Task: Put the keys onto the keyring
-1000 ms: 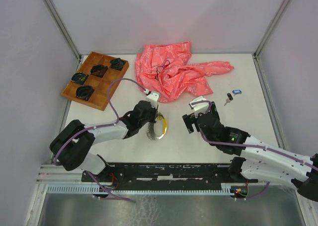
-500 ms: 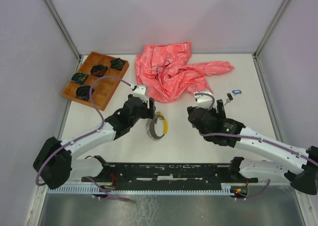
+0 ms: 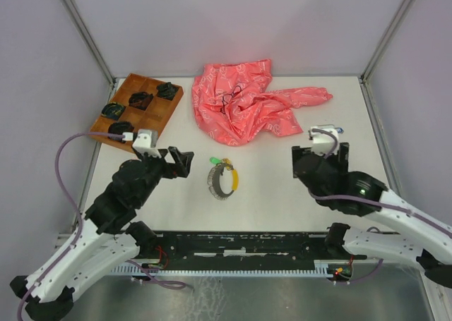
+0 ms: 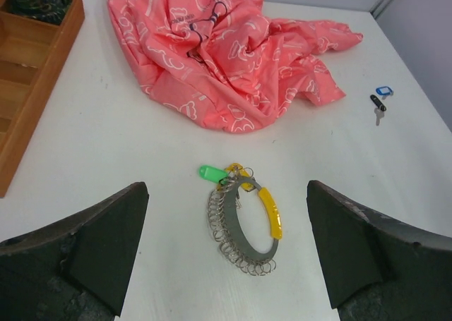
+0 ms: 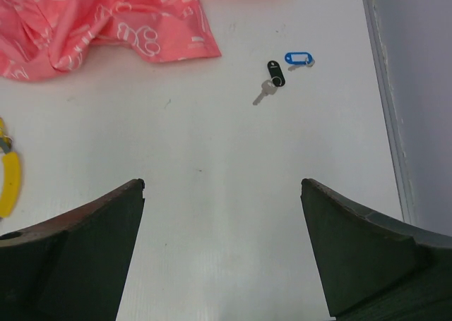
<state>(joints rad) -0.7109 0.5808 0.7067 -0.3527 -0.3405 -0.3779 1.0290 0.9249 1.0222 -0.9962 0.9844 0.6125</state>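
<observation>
Left claw (image 3: 178,161): I see it spread wide, holding nothing.
Right claw (image 3: 321,154): spread wide too.
Keyring (image 4: 233,229): on the counter (image 3: 282,194), green tag (image 4: 210,172) on it.
Black key (image 5: 275,74): well apart.

A wooden tray (image 3: 159,111) lies left of a crumpled pink cloth (image 3: 254,116)

Grey keyring (image 4: 244,242), green tag (image 4: 209,172), yellow tag (image 4: 270,212) — white-patterned pink cloth (image 4: 226,53).

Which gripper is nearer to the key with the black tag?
Right. The right gripper is just before the black-tagged key; the left gripper is far off, beyond the keyring.
</observation>
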